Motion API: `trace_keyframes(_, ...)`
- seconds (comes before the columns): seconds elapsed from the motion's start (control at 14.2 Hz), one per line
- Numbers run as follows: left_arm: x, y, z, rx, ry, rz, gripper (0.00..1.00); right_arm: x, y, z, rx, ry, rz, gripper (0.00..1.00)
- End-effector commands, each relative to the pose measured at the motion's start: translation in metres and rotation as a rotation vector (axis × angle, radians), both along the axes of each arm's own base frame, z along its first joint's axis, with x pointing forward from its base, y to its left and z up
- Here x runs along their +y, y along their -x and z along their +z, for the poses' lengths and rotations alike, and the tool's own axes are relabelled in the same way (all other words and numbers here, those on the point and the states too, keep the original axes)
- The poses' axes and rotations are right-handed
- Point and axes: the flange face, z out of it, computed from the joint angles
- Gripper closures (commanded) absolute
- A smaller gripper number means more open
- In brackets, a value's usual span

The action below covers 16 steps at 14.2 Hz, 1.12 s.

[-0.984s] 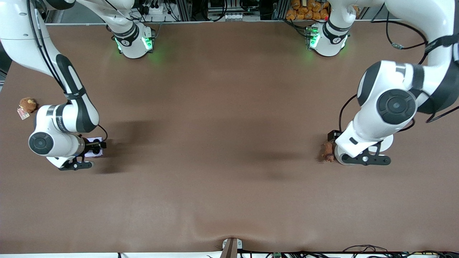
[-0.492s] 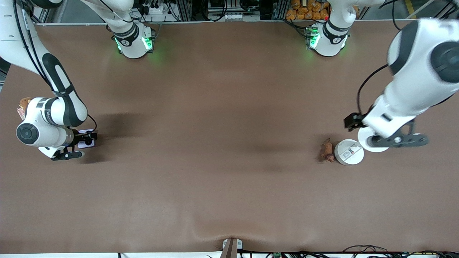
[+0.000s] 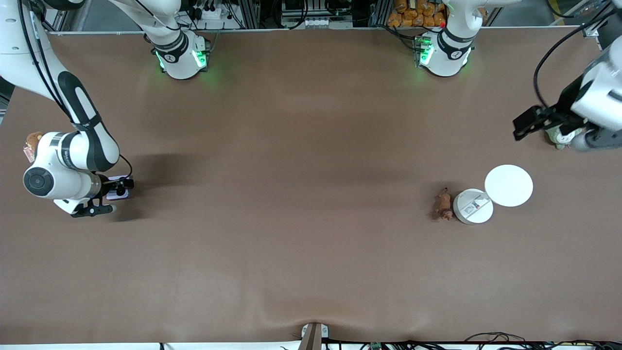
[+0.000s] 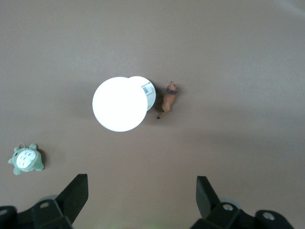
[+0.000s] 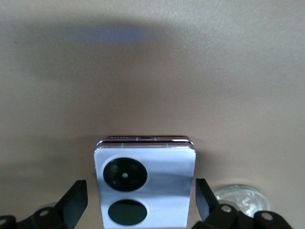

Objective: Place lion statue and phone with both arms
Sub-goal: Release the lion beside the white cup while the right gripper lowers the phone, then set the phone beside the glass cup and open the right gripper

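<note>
Front view puts the tiny orange-brown lion statue (image 3: 442, 204) lying on the brown table (image 3: 301, 194) toward the left arm's end, touching or just beside a squat white cylinder (image 3: 473, 206), with a flat white disc (image 3: 508, 185) next to that. The left gripper (image 3: 559, 127) hangs well apart from it, over the grey-green plush toy with a white belly (image 3: 560, 137). Left wrist view shows what the front cannot: the left gripper's (image 4: 142, 198) jaws spread wide and empty, and the lion's (image 4: 168, 97) long axis running straight away from them. At the right arm's end, the right gripper (image 3: 116, 193) sits low over the pale lavender folded phone (image 3: 119, 190). Right wrist view shows the phone (image 5: 145, 188) flat between the parted fingers (image 5: 73, 202), already let go. A round brown plush (image 3: 32, 140) lies nearby.
</note>
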Motion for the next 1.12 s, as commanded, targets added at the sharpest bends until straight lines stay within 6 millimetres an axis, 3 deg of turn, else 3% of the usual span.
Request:
trace_keyframes(0.0,0.0,0.012,0.005,0.013,0.012,0.007,0.0,0.019,-0.031,0.05,0.008,0.026,0.036,0.0)
trace_keyframes(0.21,0.011,0.016,0.01,0.004,0.011,0.01,0.0,0.062,-0.055,0.084,-0.011,-0.032,0.023,0.0)
trace_keyframes(0.49,0.005,0.034,0.001,0.001,0.004,-0.002,0.0,0.117,-0.066,0.18,0.046,-0.082,-0.097,0.0)
trace_keyframes(0.63,0.005,0.047,-0.001,0.005,0.001,-0.004,0.0,0.142,-0.056,0.237,-0.018,-0.069,-0.075,0.0)
trace_keyframes(0.91,0.003,0.053,0.002,0.01,-0.001,-0.032,0.0,0.157,-0.02,0.337,-0.122,-0.054,-0.053,0.0)
trace_keyframes(1.05,0.014,0.054,0.005,0.019,0.003,-0.036,0.0,0.161,0.01,0.378,-0.182,-0.046,-0.049,0.0)
